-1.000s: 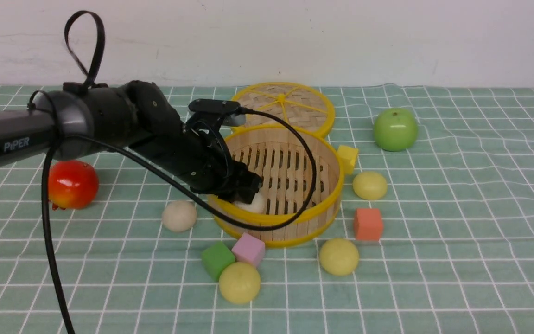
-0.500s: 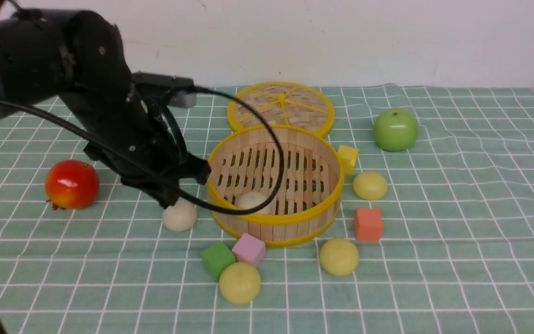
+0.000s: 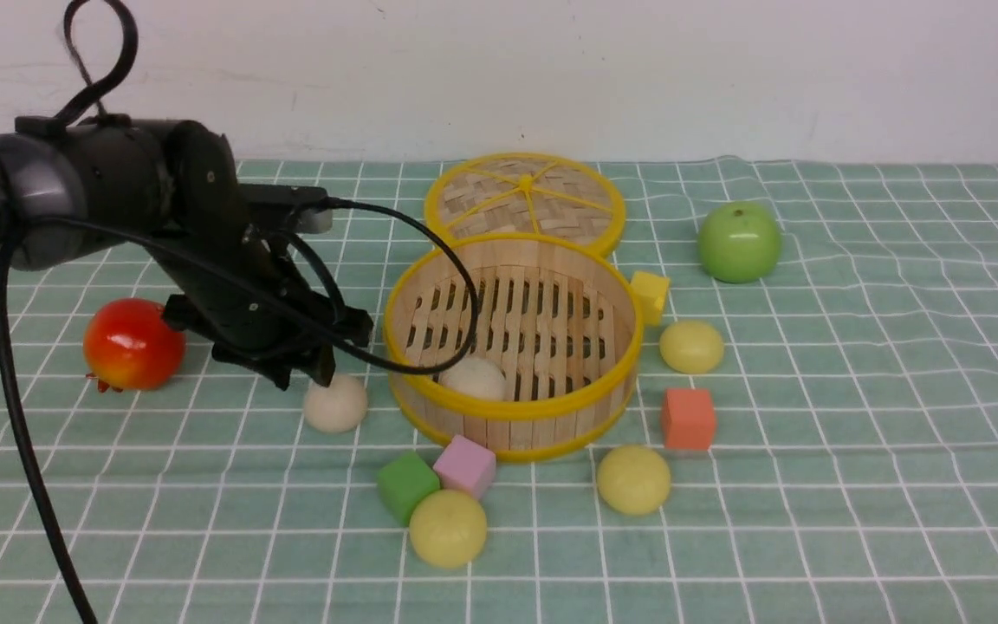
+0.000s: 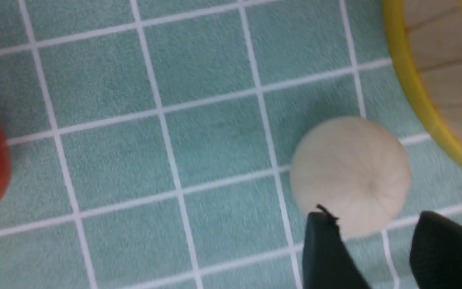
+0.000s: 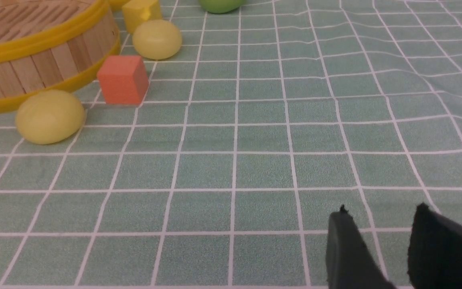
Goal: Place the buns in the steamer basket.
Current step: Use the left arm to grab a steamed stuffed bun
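Note:
The steamer basket (image 3: 512,414) stands mid-table with one off-white bun (image 3: 475,379) lying inside it. A second off-white bun (image 3: 336,403) lies on the cloth just left of the basket. My left gripper (image 3: 304,373) hovers just above and behind this bun, open and empty. In the left wrist view the bun (image 4: 350,176) lies just ahead of the gripper (image 4: 377,218), beside the basket wall (image 4: 405,72). Three yellow buns (image 3: 691,347) (image 3: 633,479) (image 3: 448,528) lie around the basket. My right gripper (image 5: 381,210) is open and empty over bare cloth, out of the front view.
The woven lid (image 3: 525,195) lies behind the basket. A green apple (image 3: 739,242) is at the back right and a red fruit (image 3: 133,343) at the left. Yellow (image 3: 651,295), orange (image 3: 688,419), pink (image 3: 464,465) and green (image 3: 406,485) cubes lie near the basket.
My left gripper let go of the off-white bun inside the basket, drew out to the left and came down over the second off-white bun on the cloth.

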